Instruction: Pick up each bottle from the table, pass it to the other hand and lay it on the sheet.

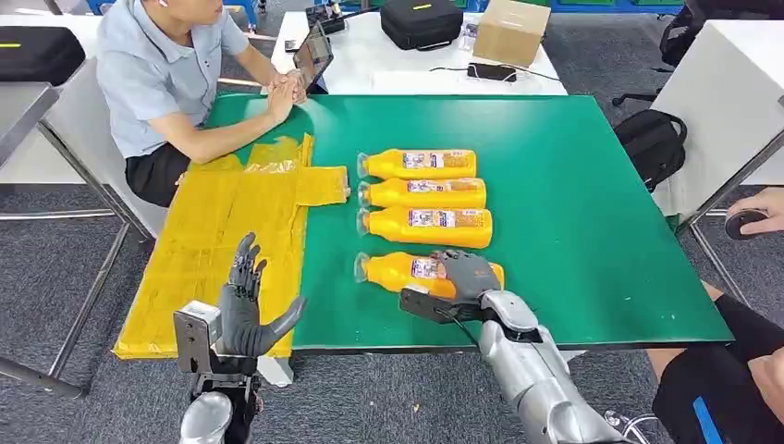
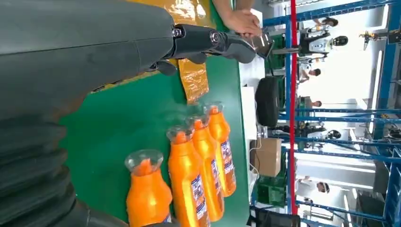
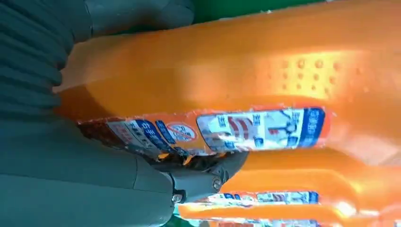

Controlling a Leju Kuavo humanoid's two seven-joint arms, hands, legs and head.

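Four orange juice bottles lie side by side on the green table point(image 1: 573, 231), caps pointing at the yellow sheet point(image 1: 231, 213). My right hand point(image 1: 465, 275) wraps around the label part of the nearest bottle point(image 1: 393, 270), which rests on the table. In the right wrist view that bottle point(image 3: 265, 71) sits between the thumb and the fingers of the right hand point(image 3: 71, 179). The other three bottles point(image 1: 425, 226) lie just beyond it. My left hand point(image 1: 248, 305) is raised over the sheet's near edge, fingers spread, holding nothing. The left wrist view has the left hand point(image 2: 85, 42) and the row of bottles point(image 2: 147, 194).
A person sits at the table's far left corner, with clasped hands point(image 1: 287, 92) resting on the table by the sheet. Another person point(image 1: 740, 370) is at the right edge. A black backpack point(image 1: 652, 143) lies on the floor to the right. A white table point(image 1: 370, 65) with a cardboard box stands behind.
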